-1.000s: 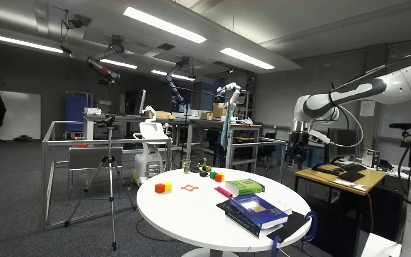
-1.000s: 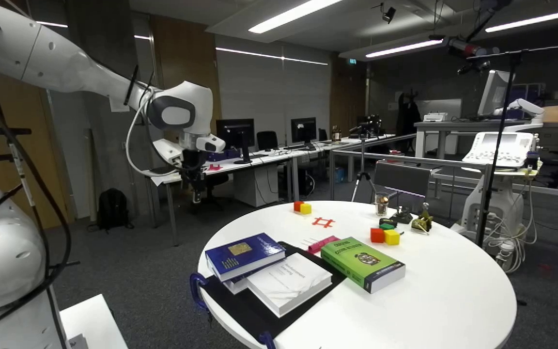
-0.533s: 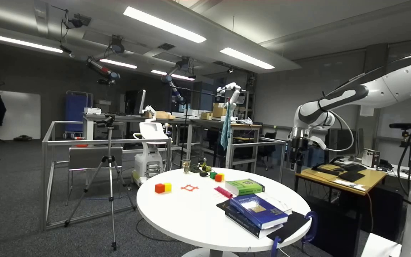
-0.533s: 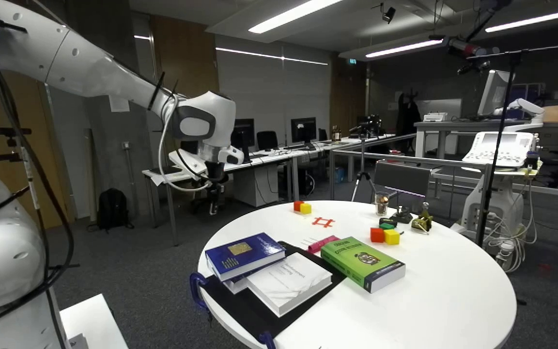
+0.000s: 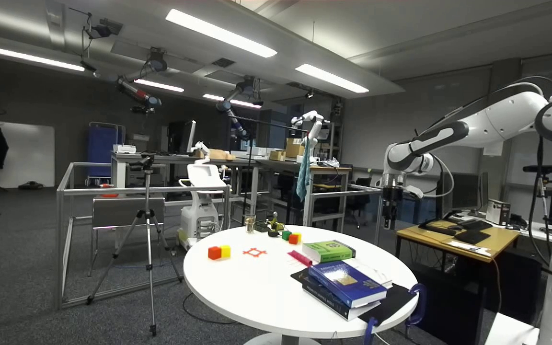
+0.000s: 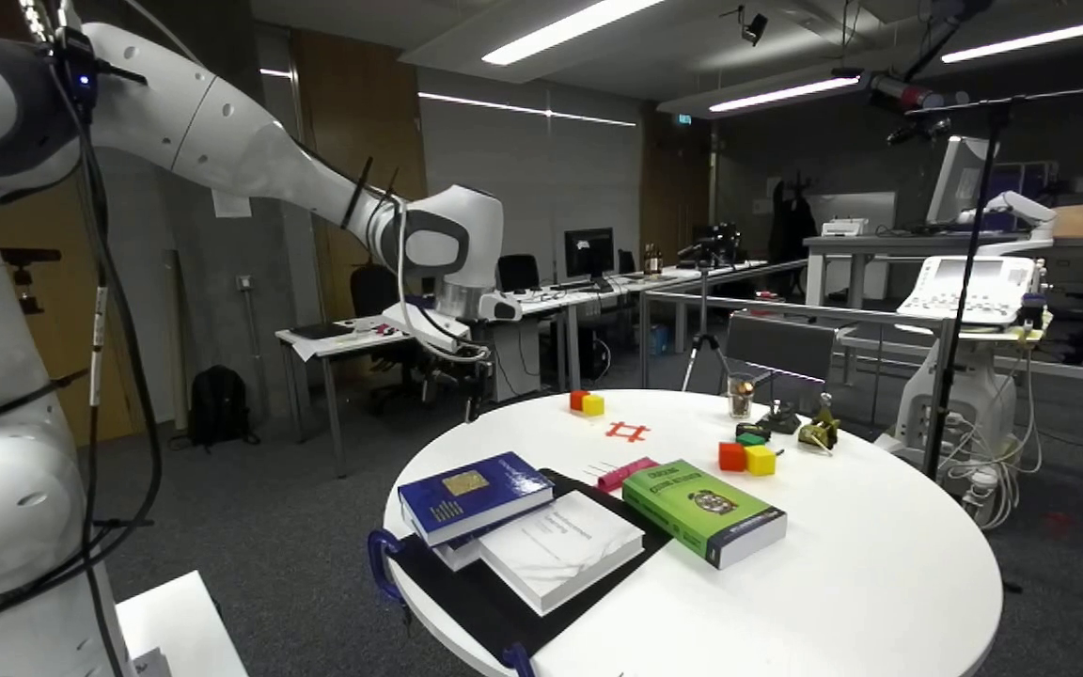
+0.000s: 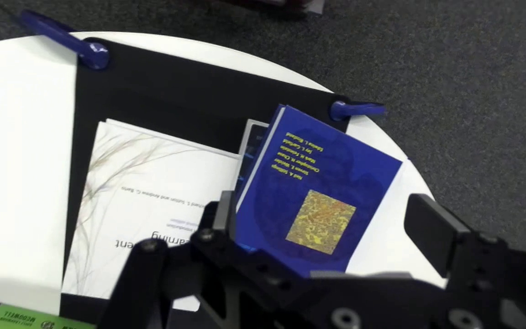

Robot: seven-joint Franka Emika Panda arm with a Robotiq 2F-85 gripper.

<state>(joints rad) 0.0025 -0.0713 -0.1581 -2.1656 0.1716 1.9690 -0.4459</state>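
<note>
Jaws spread wide, raised higher than the round white desk (image 5: 252,290), blue book (image 7: 322,180) framed between them in wrist view, lying askew on a dark book (image 5: 326,298), white book (image 7: 149,208) just beside, black sheet (image 7: 190,91) underneath, blue clamps (image 7: 94,55) at the rim, green book (image 6: 692,508) near.

Glossy white segmented arm (image 6: 241,141) showed round recesses (image 6: 227,110) and a dark grey wrist panel (image 6: 429,220) framing a white oval (image 6: 431,249). Black cables (image 6: 98,188) and a white cable (image 6: 401,268) ran outside. Black two-fingered gripper (image 7: 326,214) had silver screws (image 7: 345,317).
</note>
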